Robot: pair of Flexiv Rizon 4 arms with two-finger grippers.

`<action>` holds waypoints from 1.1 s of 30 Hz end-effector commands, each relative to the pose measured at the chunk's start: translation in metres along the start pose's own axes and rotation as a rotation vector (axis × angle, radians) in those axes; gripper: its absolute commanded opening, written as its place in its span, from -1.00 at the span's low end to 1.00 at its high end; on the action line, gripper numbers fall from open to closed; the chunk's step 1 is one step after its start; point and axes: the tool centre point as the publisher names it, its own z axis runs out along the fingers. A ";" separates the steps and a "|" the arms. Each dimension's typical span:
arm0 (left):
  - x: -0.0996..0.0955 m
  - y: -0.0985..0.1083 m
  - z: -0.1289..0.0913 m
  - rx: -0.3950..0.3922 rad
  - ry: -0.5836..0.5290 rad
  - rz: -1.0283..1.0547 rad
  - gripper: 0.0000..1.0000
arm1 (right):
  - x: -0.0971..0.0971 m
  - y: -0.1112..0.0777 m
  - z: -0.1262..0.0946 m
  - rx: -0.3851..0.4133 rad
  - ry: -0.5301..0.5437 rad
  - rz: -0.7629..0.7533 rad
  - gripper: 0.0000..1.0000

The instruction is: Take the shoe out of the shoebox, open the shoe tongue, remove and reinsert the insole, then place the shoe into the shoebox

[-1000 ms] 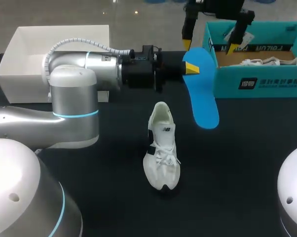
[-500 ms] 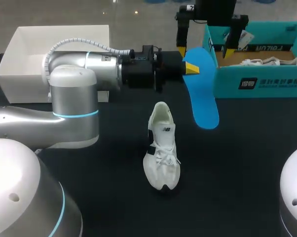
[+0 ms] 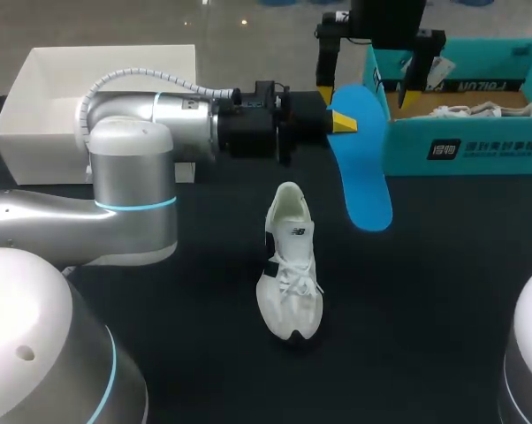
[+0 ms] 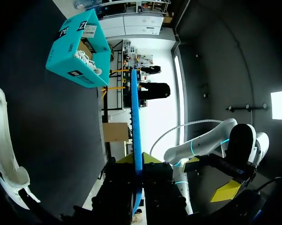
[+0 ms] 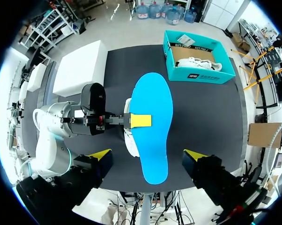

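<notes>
From overhead, the left arm (image 3: 133,177) lies level along the worktop's (image 3: 443,265) far edge, jaws clenched on the blue insole (image 3: 365,168). The right arm (image 3: 385,18) hangs above. The left wrist sees the insole edge-on. The right wrist looks straight down, jaws released, with the white shoe (image 5: 129,140) mid-worktop.

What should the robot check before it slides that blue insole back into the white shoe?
1. Grip on the insole: ok, the left pincer is shut on its side, holding it in the air.
2. The right pincer free: ok, open above the insole, holding nothing.
3. The shoe upright on the table: ok.
4. Tongue opened wide enough: cannot tell.
5. The shoebox open: ok, a second shoe lies inside.
</notes>
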 end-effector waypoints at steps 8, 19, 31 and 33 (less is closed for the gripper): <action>0.000 0.000 0.001 0.001 0.000 0.000 -1.00 | 0.001 0.000 0.000 0.000 -0.001 0.001 1.00; 0.000 0.000 0.001 0.001 0.000 0.000 -1.00 | 0.001 0.000 0.000 0.000 -0.001 0.001 1.00; 0.000 0.000 0.001 0.001 0.000 0.000 -1.00 | -0.005 -0.002 0.006 -0.021 0.038 0.008 1.00; 0.000 0.000 0.001 0.001 0.000 0.000 -1.00 | -0.009 -0.003 0.008 -0.040 0.085 0.021 1.00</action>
